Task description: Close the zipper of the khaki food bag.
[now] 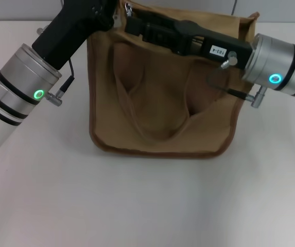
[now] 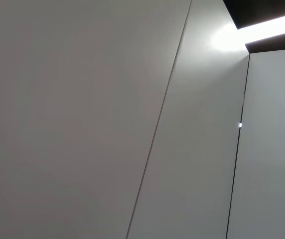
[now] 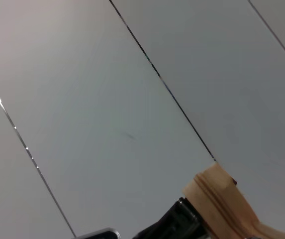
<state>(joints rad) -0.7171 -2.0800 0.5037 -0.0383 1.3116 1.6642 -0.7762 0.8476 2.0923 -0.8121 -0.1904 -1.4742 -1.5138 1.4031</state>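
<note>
Bag first: in the head view the khaki food bag (image 1: 162,103) stands on the white table (image 1: 137,206), boxy, with darker brown trim along its lower edge and a wide looped handle (image 1: 152,110) lying against its near face. Both arms reach to its top edge. The left gripper (image 1: 117,11) comes in from the left at the bag's far left corner, where a small silver piece, probably the pull tab (image 1: 128,8) of the zipper, shows beside it; how its fingers stand cannot be told from here. The right gripper (image 1: 133,25) lies long and black across the bag's top from the right, its tip near that same corner, and it is open and grips nothing. The left wrist view shows only pale wall panels (image 2: 82,119) and a bright strip of light. The right wrist view shows more panels and, low in one corner, a tan end of the zipper (image 3: 222,199) beside a black gripper part.
</note>
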